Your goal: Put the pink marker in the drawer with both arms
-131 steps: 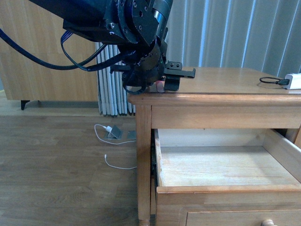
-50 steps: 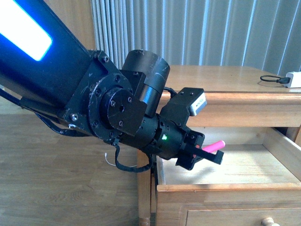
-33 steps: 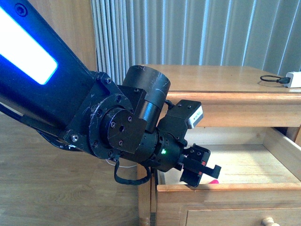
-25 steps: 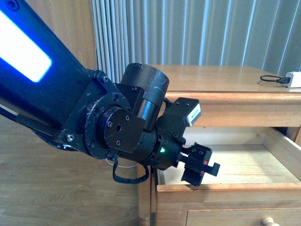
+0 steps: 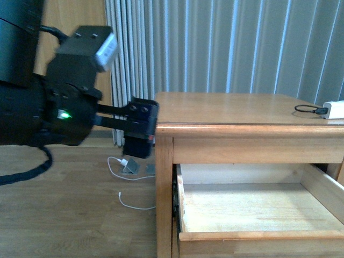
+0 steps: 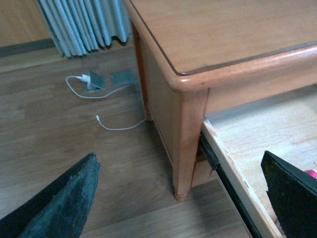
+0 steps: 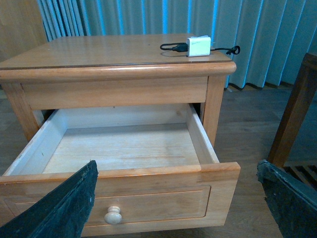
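Note:
The drawer (image 5: 252, 235) of the nightstand stands pulled out, pale wood inside. It also shows in the right wrist view (image 7: 148, 173) with its round knob (image 7: 113, 214). A small bit of the pink marker (image 6: 312, 173) shows on the drawer floor in the left wrist view, mostly hidden behind a finger. It is hidden in the front and right wrist views. My left gripper (image 5: 141, 129) is open and empty, outside the drawer by the nightstand's left top corner; in its own view the left gripper (image 6: 178, 198) spans the nightstand's leg. My right gripper (image 7: 176, 206) is open and empty in front of the drawer front.
A white charger (image 5: 334, 109) with a black cable lies at the right of the nightstand top; it also shows in the right wrist view (image 7: 198, 46). A white cable and adapter (image 5: 126, 161) lie on the wood floor left of the nightstand. A dark wooden frame (image 7: 297, 114) stands right of the nightstand.
My left gripper carried the pink marker from the nightstand top into the drawer and let it go. It has since pulled up and left, out of the drawer.

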